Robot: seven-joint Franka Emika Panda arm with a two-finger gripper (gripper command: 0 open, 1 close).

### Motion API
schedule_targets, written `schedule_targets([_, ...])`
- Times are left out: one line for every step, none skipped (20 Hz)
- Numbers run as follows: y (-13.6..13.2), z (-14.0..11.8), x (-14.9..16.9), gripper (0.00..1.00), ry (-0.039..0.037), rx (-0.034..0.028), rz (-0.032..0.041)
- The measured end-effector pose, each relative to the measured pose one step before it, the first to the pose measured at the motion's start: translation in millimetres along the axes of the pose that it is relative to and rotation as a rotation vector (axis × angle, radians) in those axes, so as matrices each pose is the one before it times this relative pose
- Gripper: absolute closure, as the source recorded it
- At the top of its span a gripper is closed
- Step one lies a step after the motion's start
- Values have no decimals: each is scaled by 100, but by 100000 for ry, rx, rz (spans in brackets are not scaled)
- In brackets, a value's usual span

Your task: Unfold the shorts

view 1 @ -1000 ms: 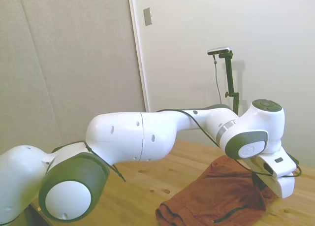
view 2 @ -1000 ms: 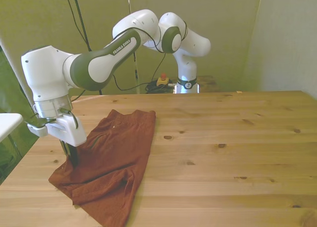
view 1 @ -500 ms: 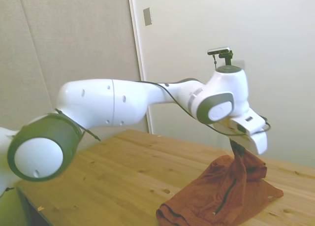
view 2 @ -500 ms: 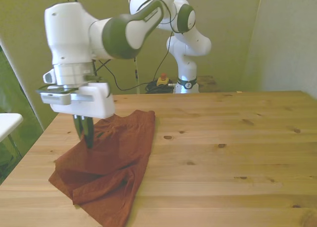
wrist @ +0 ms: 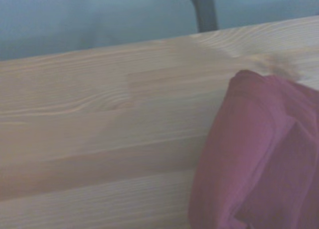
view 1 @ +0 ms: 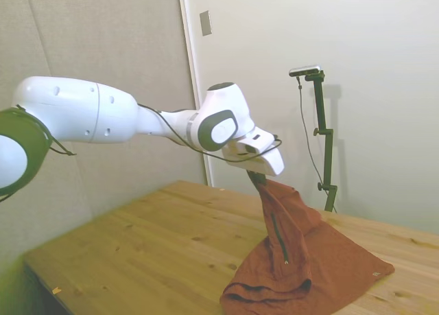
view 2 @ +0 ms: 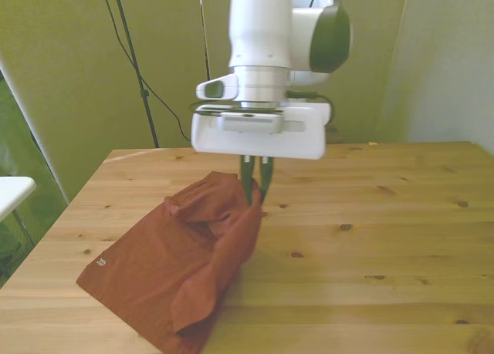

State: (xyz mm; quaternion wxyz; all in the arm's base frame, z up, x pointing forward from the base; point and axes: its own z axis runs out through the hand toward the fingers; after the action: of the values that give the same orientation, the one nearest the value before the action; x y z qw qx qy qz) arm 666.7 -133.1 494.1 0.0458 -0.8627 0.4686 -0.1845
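The tool (view 2: 255,193) pinches a raised fold of the shorts (view 2: 177,261), whose remainder lies on the counter (view 2: 370,238).

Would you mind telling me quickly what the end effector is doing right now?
End effector: closed on a fold of the shorts, lifted above the table.

Wooden table (view 2: 370,238) with rust-brown shorts (view 2: 154,269) draped partly across its surface.

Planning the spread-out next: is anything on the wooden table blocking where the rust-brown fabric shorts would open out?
Nothing visible. The gripper holds the rust-brown fabric shorts lifted; the wooden table beside them shows only bare boards.
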Motion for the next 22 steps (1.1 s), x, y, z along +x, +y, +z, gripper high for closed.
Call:
schedule_targets([-567,-302,-1671,100,583,-90,-1853])
schedule_targets([-669,-318,-1469,100,411,-77,-1464])
schedule_targets([-880,-155,-1395,100,237,-227,-1565])
schedule_targets([-1022,-64,-1322,100,260,-328,-1337])
schedule_targets([-1016,120,-1201,100,-293,20,-1058])
schedule_targets([-1002,246,-1094,100,-329,-1,-1079])
schedule_targets([-1031,268,-911,100,9,-23,-894])
schedule_targets([-880,311,-645,0,76,-189,-495])
schedule_targets([-793,384,-504,0,-338,-329,-371])
schedule_targets([-665,493,-470,0,-728,-645,-492])
schedule_targets([-530,594,-330,0,-579,-583,-438])
schedule_targets([-413,607,-301,0,-744,-867,-488])
schedule_targets([-345,489,-189,0,-628,-821,-446])
schedule_targets([-254,400,-154,0,-527,-707,-351])
schedule_targets([-224,221,-121,0,-410,-557,-308])
schedule_targets([-197,168,-153,0,-409,-566,-302])
schedule_targets([-145,80,-187,0,-463,-627,-272])
schedule_targets([-132,81,-214,0,-418,-474,-343])
schedule_targets([-127,79,-271,0,-580,-717,-374])
schedule_targets([-134,9,-212,0,-383,-441,-299])
schedule_targets([-133,-55,-184,0,-411,-469,-313])
schedule_targets([-112,-184,-101,0,-263,-275,-197])
